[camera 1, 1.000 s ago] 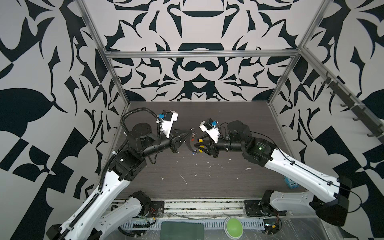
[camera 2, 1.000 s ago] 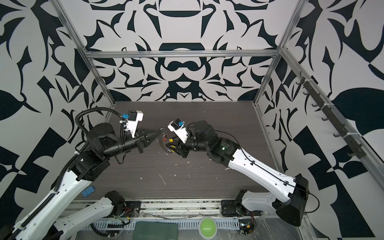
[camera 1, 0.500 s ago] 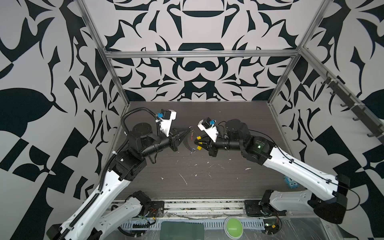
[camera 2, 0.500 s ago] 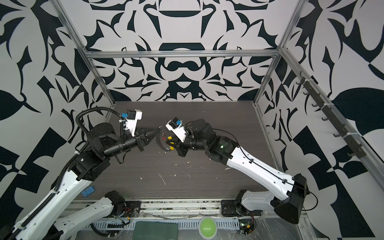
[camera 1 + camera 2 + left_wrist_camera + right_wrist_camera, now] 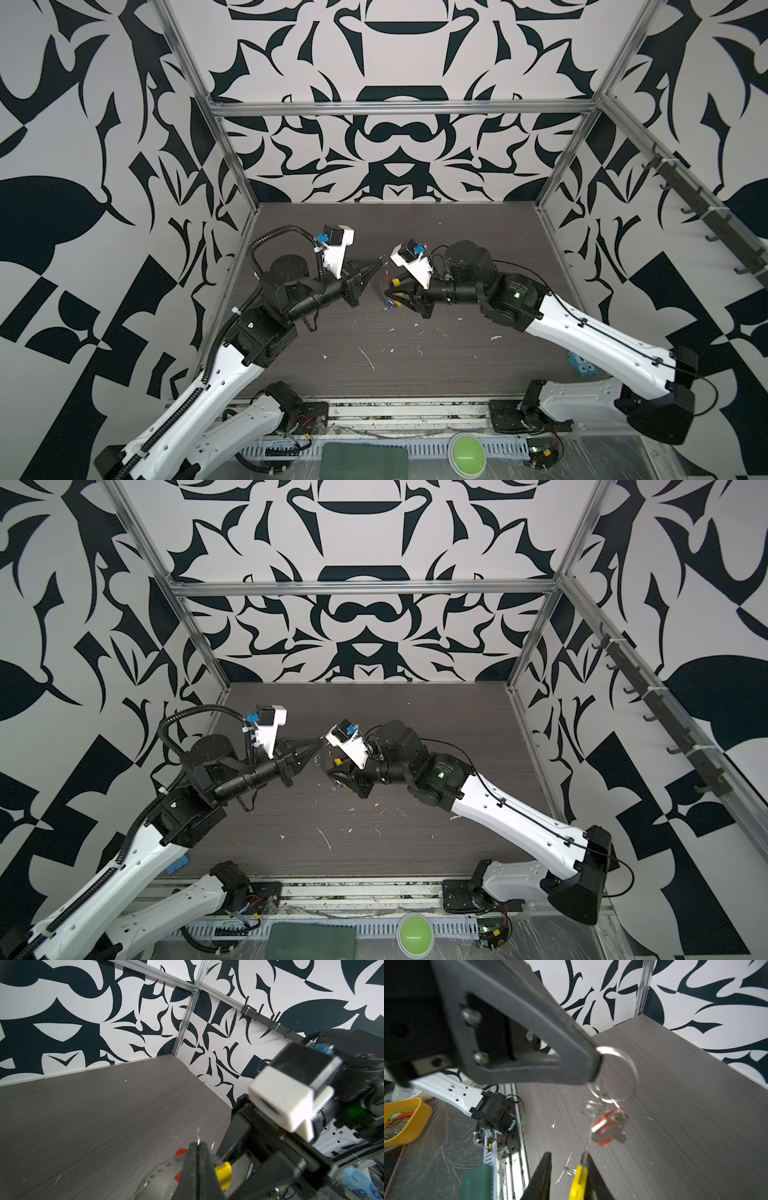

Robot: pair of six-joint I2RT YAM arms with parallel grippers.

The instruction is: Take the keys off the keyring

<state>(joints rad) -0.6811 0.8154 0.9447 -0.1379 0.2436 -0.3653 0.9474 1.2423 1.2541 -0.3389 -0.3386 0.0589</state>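
Keyring is up in the air over the table, mid-workspace, hanging between the two arms. The left gripper has its jaws pressed together on the wire, pinching the loop right at its tip; the left wrist view shows the same thing, with a sliver of wire poking out past the closed fingertips. The red-headed key dangles off the low end of the loop via small blurred rings, blade roughly hanging down and a bit tilted. It is too blurred to say more. I can't pick out the blue-headed key for sure.

The right gripper has its jaws spread, with a clear gap between them. The yellow sleeve lies against the inner face of one finger and is not clamped. A thin wire runs from it up toward the red key.

Key relation: the red key sits just ahead of the right fingertips, offset to the sleeve-side finger and not centred in the gap. In a top view the left gripper and right gripper face each other, tips near but apart.

The right arm is the free one and the nearer. My read is that it has to shift sideways to centre on the key head, then close and pull along the wire away from the left pinch.
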